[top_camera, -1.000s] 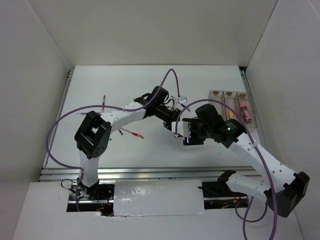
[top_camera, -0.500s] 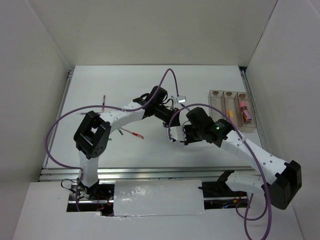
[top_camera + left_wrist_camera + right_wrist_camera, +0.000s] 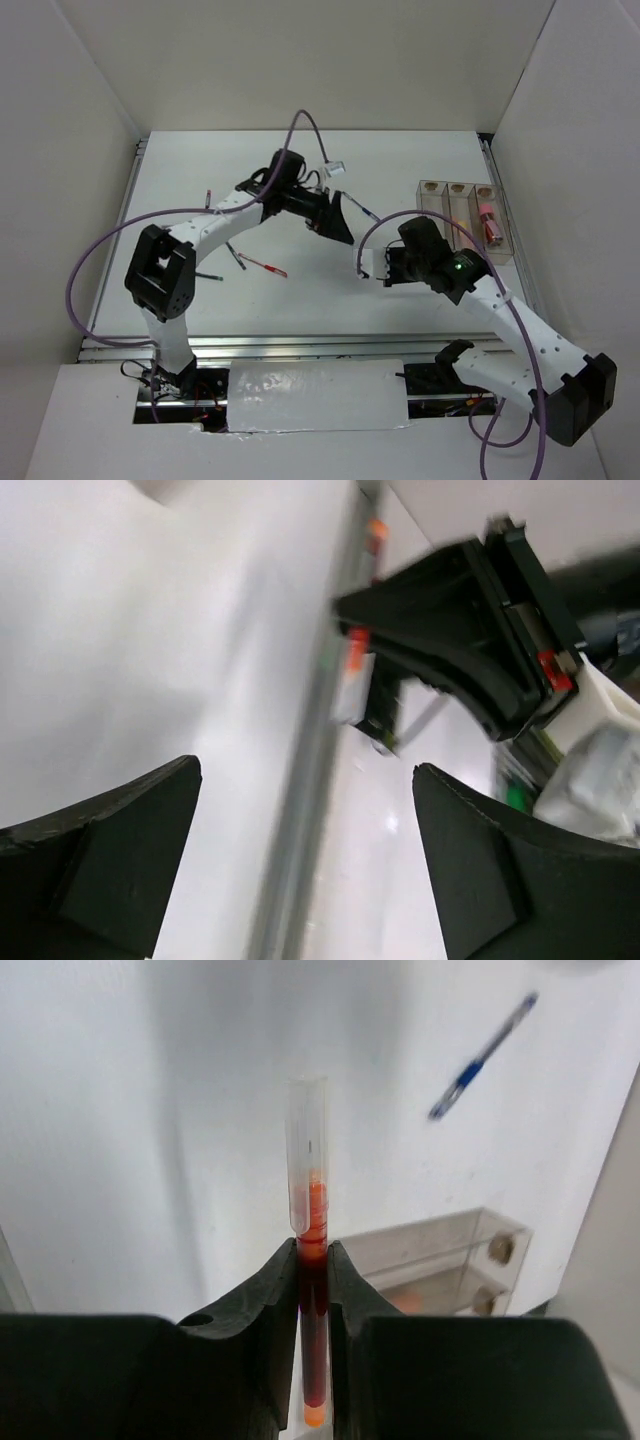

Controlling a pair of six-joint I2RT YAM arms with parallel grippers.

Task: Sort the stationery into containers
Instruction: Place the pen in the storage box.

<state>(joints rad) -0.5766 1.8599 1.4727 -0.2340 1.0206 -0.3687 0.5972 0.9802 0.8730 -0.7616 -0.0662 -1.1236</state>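
The red pen (image 3: 311, 1220) is clamped in my right pincer (image 3: 312, 1255) above the middle of the desk (image 3: 250, 170), my left pincer (image 3: 307, 770) spread apart and empty, so I judge I'm mid-carry: next, reach the containers (image 3: 435, 215) at the right edge, pen aligned lengthwise

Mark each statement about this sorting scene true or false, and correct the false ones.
1. The right gripper is shut on a red pen with a clear cap. True.
2. The left gripper grips the blue pen. False: the left gripper is open and empty, and the blue pen lies on the table.
3. A pink item lies in the right-hand end bin of the containers. True.
4. The blue pen is the only pen on the table. False: a loose red pen lies there too.
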